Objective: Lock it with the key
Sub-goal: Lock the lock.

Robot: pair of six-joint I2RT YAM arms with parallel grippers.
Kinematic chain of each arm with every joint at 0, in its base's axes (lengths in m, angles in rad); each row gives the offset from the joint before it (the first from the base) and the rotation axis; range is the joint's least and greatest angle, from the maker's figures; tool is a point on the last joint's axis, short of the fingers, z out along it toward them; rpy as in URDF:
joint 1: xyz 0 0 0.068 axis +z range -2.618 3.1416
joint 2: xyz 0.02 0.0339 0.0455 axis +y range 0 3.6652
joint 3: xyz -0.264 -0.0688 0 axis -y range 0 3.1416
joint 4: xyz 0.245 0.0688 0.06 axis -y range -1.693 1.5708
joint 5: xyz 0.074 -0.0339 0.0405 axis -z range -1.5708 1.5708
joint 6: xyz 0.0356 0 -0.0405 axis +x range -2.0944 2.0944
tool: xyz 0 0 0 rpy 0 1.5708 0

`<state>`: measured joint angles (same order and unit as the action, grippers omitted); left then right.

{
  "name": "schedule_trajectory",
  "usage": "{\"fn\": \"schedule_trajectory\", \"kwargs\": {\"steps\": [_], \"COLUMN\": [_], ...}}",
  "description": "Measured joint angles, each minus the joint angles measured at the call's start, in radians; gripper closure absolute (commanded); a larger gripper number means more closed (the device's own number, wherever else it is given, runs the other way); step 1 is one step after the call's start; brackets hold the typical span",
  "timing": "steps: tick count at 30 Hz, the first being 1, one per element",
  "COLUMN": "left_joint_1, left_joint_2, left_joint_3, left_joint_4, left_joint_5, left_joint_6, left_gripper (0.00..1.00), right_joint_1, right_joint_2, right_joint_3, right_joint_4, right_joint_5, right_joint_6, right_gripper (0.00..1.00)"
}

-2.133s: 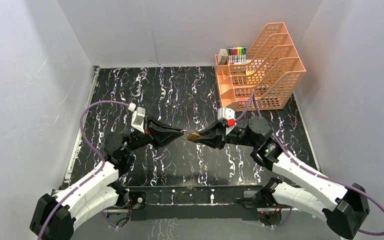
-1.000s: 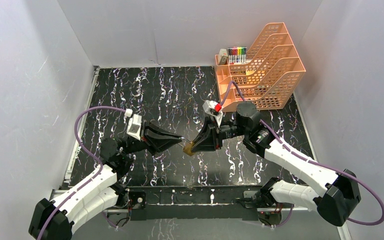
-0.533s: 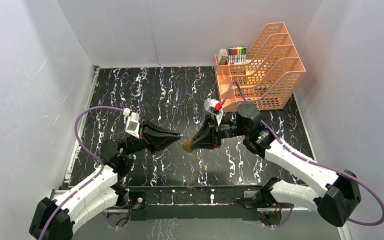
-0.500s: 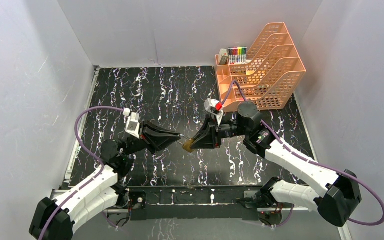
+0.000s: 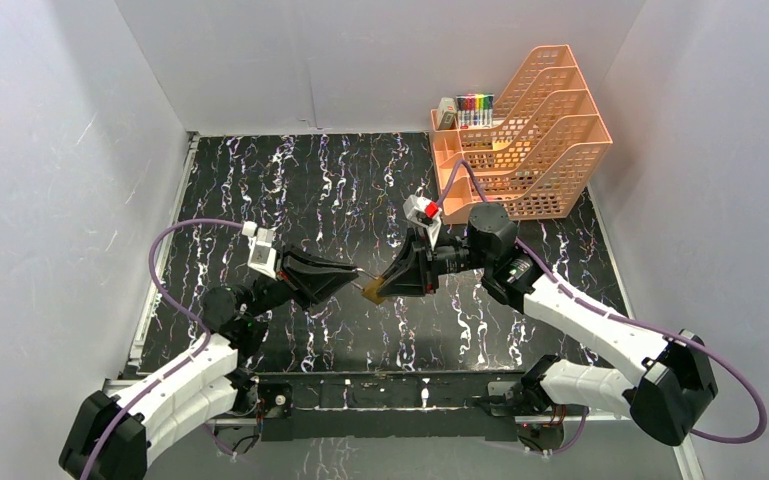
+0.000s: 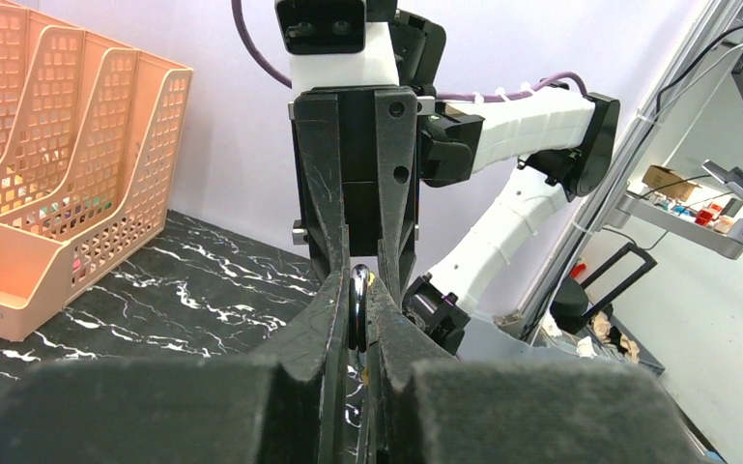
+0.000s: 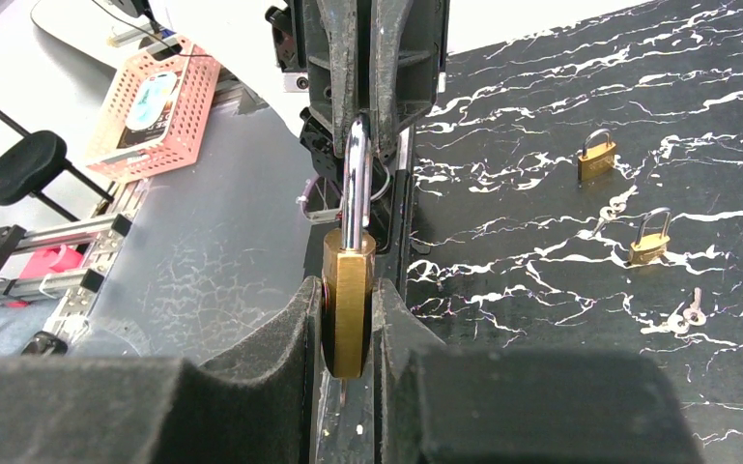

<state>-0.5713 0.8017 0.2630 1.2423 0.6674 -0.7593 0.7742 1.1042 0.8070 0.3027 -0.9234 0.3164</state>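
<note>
While I've got both arms meeting mid-air over the middle of the table (image 5: 360, 180), here's the rundown from the left. My left gripper (image 5: 355, 274) points right, toward the other arm. Its fingers (image 6: 333, 319) are squeezed down to a thin slit, and in the left wrist cam the top of a metal loop is pinched right between them. That loop is the shackle (image 7: 352, 184) of the padlock (image 7: 347, 307), which runs straight across the gap between the two grippers.

The brass body is held off the table just right of center, clamped between the pads of my right gripper (image 5: 380, 288). Those fingers (image 7: 290, 329) are closed snug on both flat faces. The bottom end of the body is buried between the pads, so I can't tell if a key is in it.

Further along in the right wrist cam, two small spare padlocks (image 7: 596, 155) (image 7: 649, 240) lie on the black marbled surface. A loose key (image 7: 614, 207) sits between them and another key (image 7: 688, 311) lies past the second one.

Off at the far right corner stands an orange file rack (image 5: 530, 130), with a pack of coloured markers (image 5: 475, 104) just behind its left end.
</note>
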Motion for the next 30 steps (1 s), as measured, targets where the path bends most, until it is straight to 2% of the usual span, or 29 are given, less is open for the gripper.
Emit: {"fn": "schedule_trajectory", "kwargs": {"steps": [14,30], "left_joint_1": [-0.008,-0.036], "left_joint_2": [0.074,0.095], "left_joint_3": [-0.034,-0.079], "left_joint_4": [0.145,0.194], "left_joint_5": [-0.047,-0.151], "left_joint_6": [-0.048,-0.053], "left_gripper": [1.00,1.00], "right_joint_1": [-0.006,-0.004], "right_joint_2": [0.024,0.031], "right_joint_3": [0.000,0.000], "right_joint_4": [0.045,0.066], "right_joint_5": [-0.003,0.072], "right_joint_6": [0.030,0.021], "right_gripper": [1.00,1.00]}}
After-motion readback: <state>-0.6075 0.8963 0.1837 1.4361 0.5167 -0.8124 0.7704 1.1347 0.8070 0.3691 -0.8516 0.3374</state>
